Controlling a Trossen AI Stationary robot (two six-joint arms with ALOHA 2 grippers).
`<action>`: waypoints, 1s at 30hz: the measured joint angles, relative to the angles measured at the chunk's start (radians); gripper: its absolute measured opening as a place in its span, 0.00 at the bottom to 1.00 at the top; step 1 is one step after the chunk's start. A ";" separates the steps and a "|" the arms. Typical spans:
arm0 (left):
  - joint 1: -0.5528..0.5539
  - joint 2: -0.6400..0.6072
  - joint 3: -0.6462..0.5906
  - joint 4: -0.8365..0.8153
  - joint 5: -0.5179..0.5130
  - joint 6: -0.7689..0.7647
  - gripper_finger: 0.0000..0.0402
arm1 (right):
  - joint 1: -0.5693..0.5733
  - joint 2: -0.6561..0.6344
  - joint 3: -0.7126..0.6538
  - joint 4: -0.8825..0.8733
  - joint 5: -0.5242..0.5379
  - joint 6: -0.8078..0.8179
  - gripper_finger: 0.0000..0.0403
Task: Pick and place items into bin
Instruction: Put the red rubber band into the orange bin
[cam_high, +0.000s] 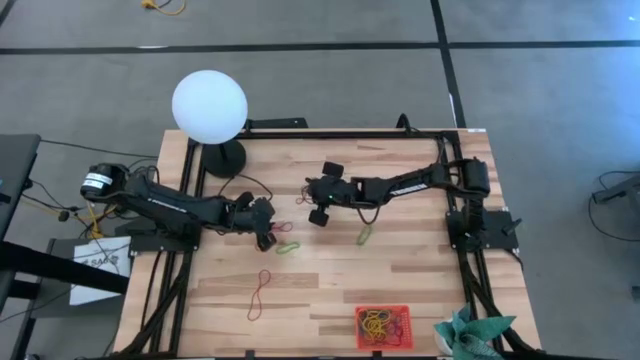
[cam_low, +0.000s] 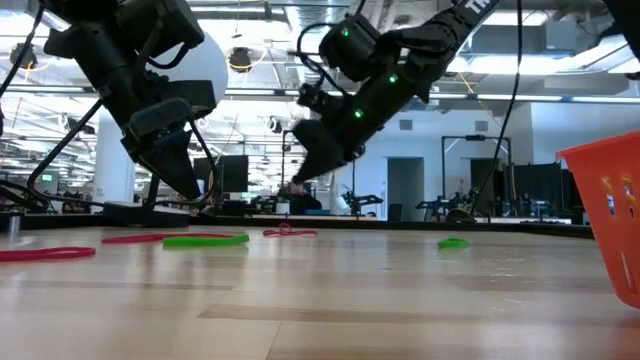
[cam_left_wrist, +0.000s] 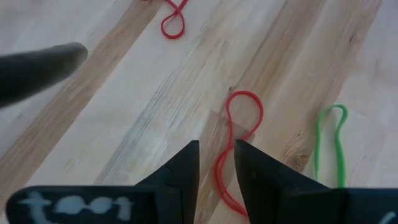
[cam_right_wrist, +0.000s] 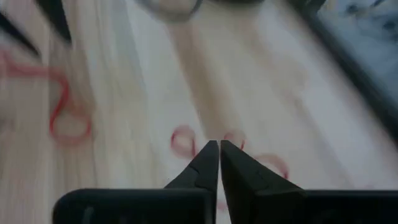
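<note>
A twisted red rubber band (cam_left_wrist: 244, 115) lies flat on the wood, with a green band (cam_left_wrist: 329, 143) beside it. My left gripper (cam_left_wrist: 216, 165) hangs open just above the red band's near end, clear of the table in the low view (cam_low: 190, 190). My right gripper (cam_right_wrist: 219, 146) is shut and raised above a small red band (cam_high: 300, 198), which lies on the table (cam_low: 287, 232). Nothing shows between its fingers. The red-orange bin (cam_high: 383, 307) stands at the near edge, right of centre, with several bands inside.
Another green band (cam_high: 365, 236) lies right of centre, and a long red band (cam_high: 260, 292) lies toward the near left. A white globe lamp (cam_high: 209, 105) stands at the far left. A teal-leaved plant (cam_high: 470, 335) sits at the near right corner.
</note>
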 joint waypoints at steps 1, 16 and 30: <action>-0.004 0.000 0.000 0.000 0.000 -0.001 0.23 | -0.003 0.000 0.000 -0.030 -0.023 -0.002 0.04; -0.020 0.000 0.000 0.002 -0.025 -0.023 0.23 | -0.031 0.080 -0.007 -0.053 -0.126 -0.016 0.36; -0.021 0.000 0.000 -0.003 -0.027 -0.021 0.23 | -0.071 0.160 0.058 -0.049 -0.093 -0.079 0.40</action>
